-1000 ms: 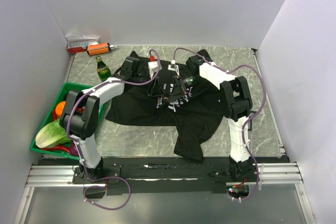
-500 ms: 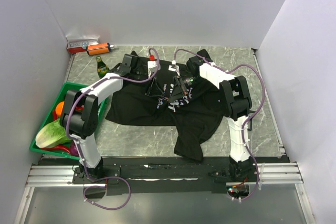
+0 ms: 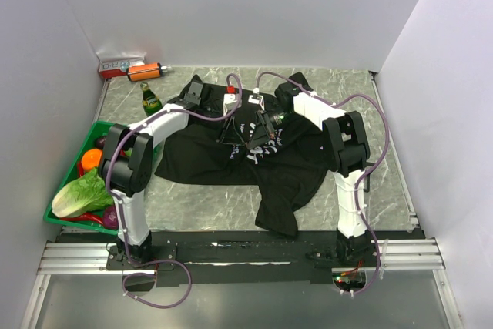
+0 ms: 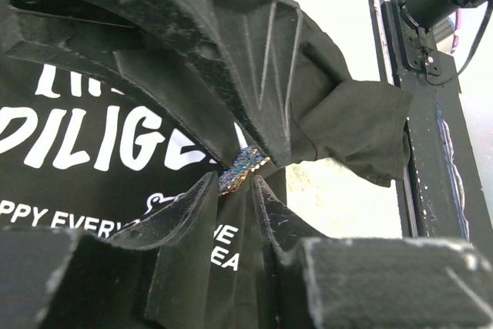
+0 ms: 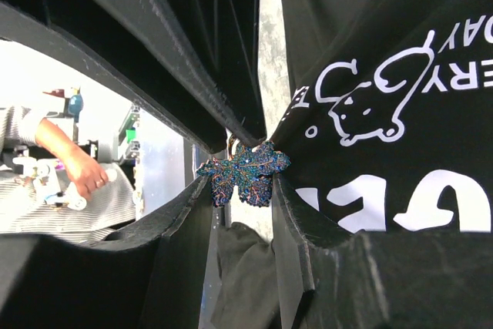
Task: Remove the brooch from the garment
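Note:
The garment (image 3: 208, 161), a black T-shirt with white lettering, lies spread on the marble table and is pulled up into a small tent at its chest. The brooch (image 5: 243, 171), a glittery blue-green leaf, sits at the tip of that tent. My right gripper (image 5: 240, 184) is shut on the brooch, which touches both fingertips. My left gripper (image 4: 233, 182) is closing on the brooch (image 4: 243, 169), seen edge-on. In the top view the left gripper (image 3: 233, 133) and the right gripper (image 3: 258, 125) meet tip to tip.
A green crate (image 3: 68, 219) with lettuce (image 3: 81, 194) and other produce stands at the left edge. A green bottle (image 3: 151, 99), an orange item (image 3: 144, 72) and a red-and-white box (image 3: 119, 65) lie at the back left. Walls enclose the table.
My left arm has shifted slightly to the right, and the shirt fabric under it has barely changed. The right arm has barely moved.

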Controlling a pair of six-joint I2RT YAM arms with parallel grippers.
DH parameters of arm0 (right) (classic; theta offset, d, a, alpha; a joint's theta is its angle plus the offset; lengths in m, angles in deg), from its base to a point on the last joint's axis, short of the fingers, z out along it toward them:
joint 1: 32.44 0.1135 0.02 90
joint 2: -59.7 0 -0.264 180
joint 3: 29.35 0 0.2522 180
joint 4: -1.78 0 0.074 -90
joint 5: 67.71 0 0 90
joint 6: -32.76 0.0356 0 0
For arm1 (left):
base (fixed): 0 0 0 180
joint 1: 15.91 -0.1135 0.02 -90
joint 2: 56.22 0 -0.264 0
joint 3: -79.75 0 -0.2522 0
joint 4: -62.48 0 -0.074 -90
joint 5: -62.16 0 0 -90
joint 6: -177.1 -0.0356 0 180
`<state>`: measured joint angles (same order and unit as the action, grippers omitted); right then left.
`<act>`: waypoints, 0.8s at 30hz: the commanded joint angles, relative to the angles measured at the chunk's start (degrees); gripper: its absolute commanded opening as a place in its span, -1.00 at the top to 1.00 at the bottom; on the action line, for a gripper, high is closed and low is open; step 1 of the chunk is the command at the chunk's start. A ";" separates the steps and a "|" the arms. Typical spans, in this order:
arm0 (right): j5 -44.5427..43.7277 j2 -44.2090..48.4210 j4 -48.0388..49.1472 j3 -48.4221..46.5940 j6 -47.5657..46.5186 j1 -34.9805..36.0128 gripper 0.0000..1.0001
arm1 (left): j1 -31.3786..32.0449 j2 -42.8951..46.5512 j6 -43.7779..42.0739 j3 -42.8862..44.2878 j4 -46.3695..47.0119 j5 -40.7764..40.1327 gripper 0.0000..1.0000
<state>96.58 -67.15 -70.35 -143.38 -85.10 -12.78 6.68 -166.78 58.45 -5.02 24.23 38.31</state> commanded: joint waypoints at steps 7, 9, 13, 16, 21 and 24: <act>2.01 -1.30 1.77 -2.48 3.07 -0.59 0.75 | 1.75 -4.04 -7.83 6.85 -7.23 3.73 0.69; 1.83 -1.47 1.86 -2.48 3.25 -0.59 0.74 | 1.84 -4.31 -7.57 6.86 -7.33 3.81 0.81; 1.22 -1.47 3.08 -2.13 4.56 -0.85 0.71 | 1.67 -4.22 -5.55 6.59 -6.89 3.90 0.98; 0.69 -1.30 3.79 -1.86 5.70 -1.11 0.68 | 1.23 -4.22 -3.62 6.07 -5.92 3.90 0.98; -0.88 -1.30 3.88 -2.56 6.94 -1.55 0.29 | 0.88 -3.09 4.19 3.00 2.48 2.58 0.98; -1.50 1.06 3.44 -1.78 5.27 -3.40 0.15 | 0.26 -1.42 14.20 -1.57 12.05 1.00 0.98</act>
<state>94.89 -68.13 -68.39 -143.38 -78.98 -14.46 7.16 -170.91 61.23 -2.44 24.03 39.36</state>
